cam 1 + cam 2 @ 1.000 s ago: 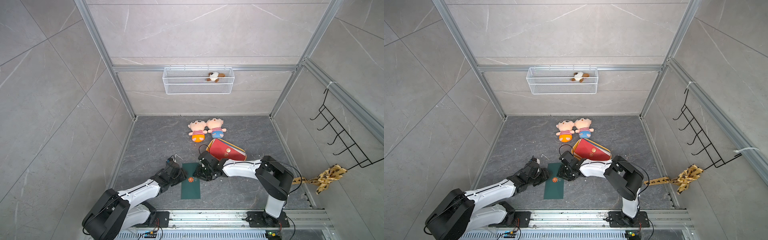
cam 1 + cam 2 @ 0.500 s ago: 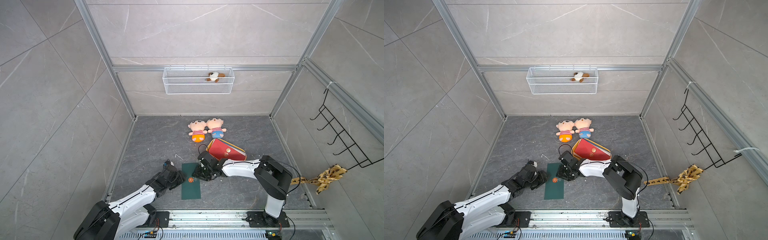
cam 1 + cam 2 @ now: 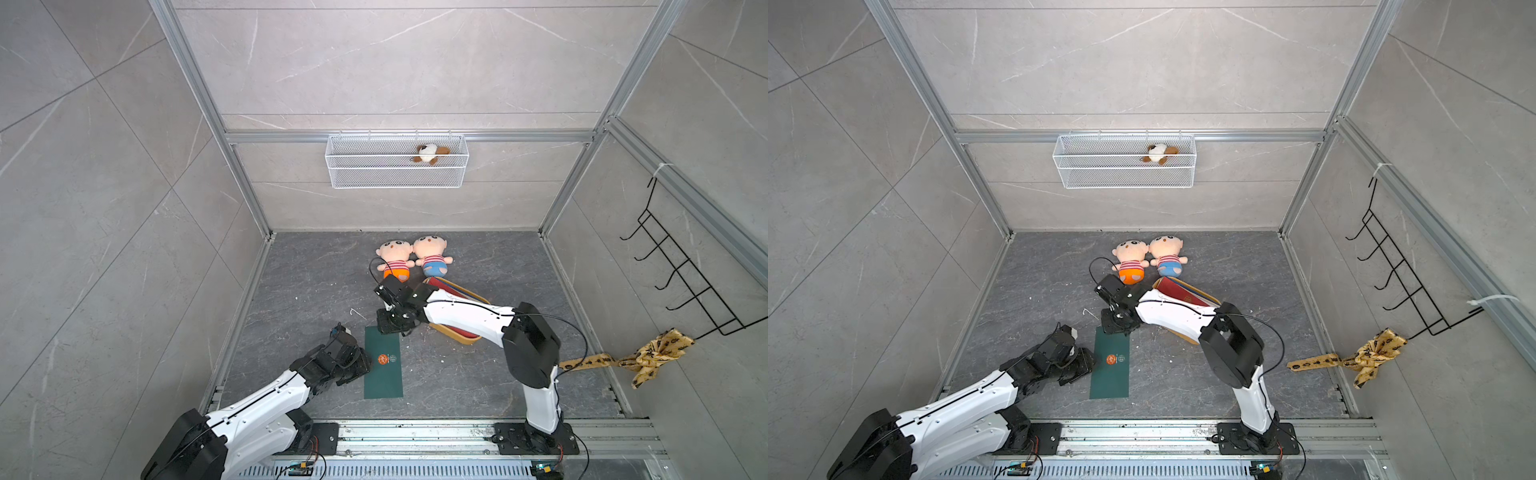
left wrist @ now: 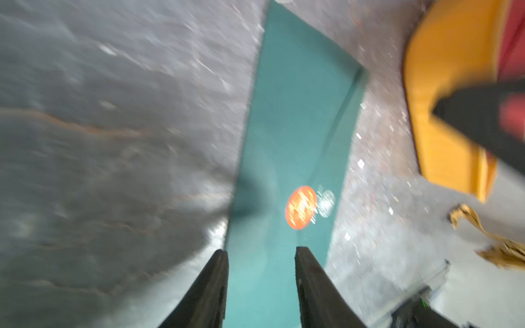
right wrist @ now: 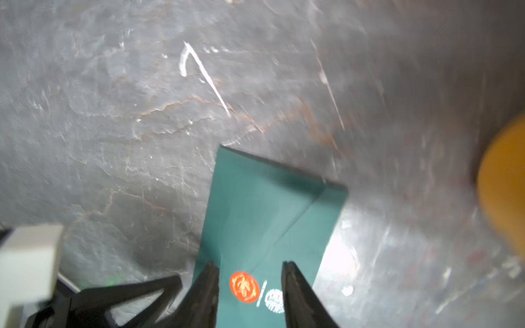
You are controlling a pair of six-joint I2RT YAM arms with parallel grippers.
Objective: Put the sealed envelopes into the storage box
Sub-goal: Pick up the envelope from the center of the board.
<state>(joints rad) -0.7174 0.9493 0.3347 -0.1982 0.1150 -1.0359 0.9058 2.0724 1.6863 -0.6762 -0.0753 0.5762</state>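
A dark green envelope (image 3: 383, 374) (image 3: 1109, 380) lies flat on the grey floor, an orange round seal (image 4: 301, 207) (image 5: 244, 286) at its middle. My left gripper (image 3: 360, 366) (image 4: 261, 252) sits low at its left long edge, open, the green paper showing between the fingers. My right gripper (image 3: 390, 329) (image 5: 250, 265) hovers over its far short end, open too. The mustard-yellow storage box (image 3: 463, 338) (image 3: 1185, 336) lies to the right, mostly under my right arm, with a red envelope (image 3: 440, 286) on top inside it.
Two plush dolls (image 3: 395, 259) (image 3: 432, 257) lie behind the box. A white wire basket (image 3: 395, 166) with a small plush hangs on the back wall. A black hook rack (image 3: 685, 282) and yellow patterned cloth (image 3: 648, 357) are on the right wall. A white bent scrap (image 3: 357, 312) lies nearby.
My right gripper has risen and moved toward the back wall, over the envelope's far end. My left arm has drawn back a little, its gripper settling at the envelope's left edge with jaws a little narrower. The envelope has not moved.
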